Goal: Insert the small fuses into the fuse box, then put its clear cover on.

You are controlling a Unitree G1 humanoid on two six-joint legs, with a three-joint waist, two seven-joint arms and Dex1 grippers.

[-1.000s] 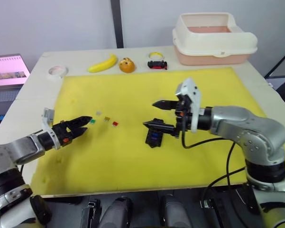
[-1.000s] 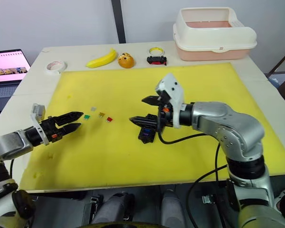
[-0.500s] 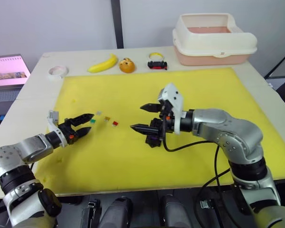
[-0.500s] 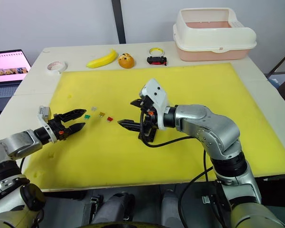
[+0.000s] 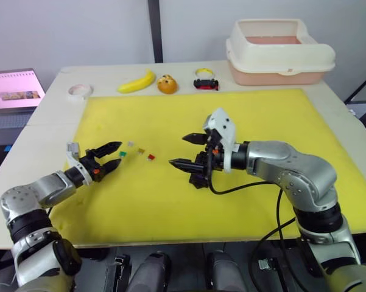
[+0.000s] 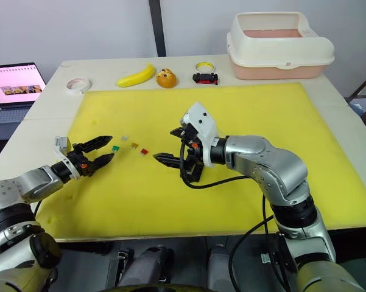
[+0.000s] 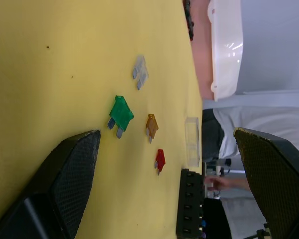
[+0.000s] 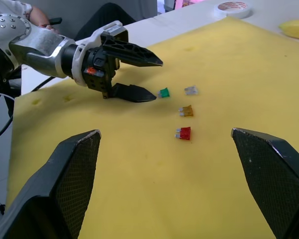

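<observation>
A yellow mat (image 5: 170, 201) covers most of a pale desk. Near the mat's left edge, the left gripper (image 5: 112, 156) hovers low with its two black fingers spread apart, holding nothing. Just past its tips lie four small fuses in a loose cluster: a green fuse (image 7: 121, 113) nearest, then a grey fuse (image 7: 140, 71), an amber fuse (image 7: 151, 125) and a red fuse (image 7: 160, 159). Toward the mat's middle, the black fuse box (image 7: 190, 205) sits under the right gripper (image 5: 188, 151), whose fingers are also wide apart and empty. A clear cover (image 7: 191, 140) seems to lie beside the box, though it is faint. Along the desk's far edge sit a tape roll (image 5: 79, 90), a banana (image 5: 134, 81), a toy car (image 5: 206, 83) and a tub (image 5: 280, 44). The fuses are tiny and flat, so a closing pinch could skid one away or nudge its neighbours.
</observation>
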